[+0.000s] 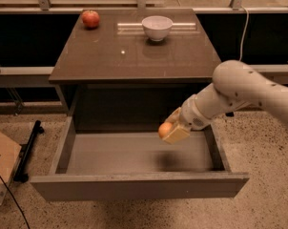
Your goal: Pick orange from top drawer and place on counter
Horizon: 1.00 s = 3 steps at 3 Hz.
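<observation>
The orange [164, 129] is small and round, held in my gripper [171, 129], which is shut on it. The gripper holds it in the air above the right part of the open top drawer [134, 151], clear of the drawer's grey bottom, where a shadow lies beneath it. My white arm [239, 89] reaches in from the right. The dark brown counter [134, 56] lies above and behind the drawer.
A red apple [90, 18] sits at the counter's back left and a white bowl [157, 27] at its back middle. The drawer's front panel [139, 187] juts out toward me. A cardboard box [1, 163] and a black bar [27, 149] lie on the floor at left.
</observation>
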Motion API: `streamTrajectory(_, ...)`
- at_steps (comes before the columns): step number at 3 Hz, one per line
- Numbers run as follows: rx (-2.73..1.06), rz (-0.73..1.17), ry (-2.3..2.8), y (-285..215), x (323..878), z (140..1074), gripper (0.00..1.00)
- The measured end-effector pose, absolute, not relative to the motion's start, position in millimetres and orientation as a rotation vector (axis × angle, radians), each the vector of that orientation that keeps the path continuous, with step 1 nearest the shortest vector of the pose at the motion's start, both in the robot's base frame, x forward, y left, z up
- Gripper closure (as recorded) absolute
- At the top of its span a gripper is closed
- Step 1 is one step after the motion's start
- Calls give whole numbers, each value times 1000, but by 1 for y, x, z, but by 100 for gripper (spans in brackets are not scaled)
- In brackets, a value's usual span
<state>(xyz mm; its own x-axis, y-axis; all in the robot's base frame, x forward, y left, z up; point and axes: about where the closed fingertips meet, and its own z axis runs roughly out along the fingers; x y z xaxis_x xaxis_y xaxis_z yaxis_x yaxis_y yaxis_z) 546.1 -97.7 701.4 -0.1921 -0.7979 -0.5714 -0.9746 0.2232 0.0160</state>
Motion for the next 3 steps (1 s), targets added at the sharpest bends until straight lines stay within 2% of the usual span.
streamTrajectory(2, -1817, 453, 1872, -101, 544, 856, 100)
streamTrajectory(3, -1764, 379, 1883, -105, 561, 905, 100)
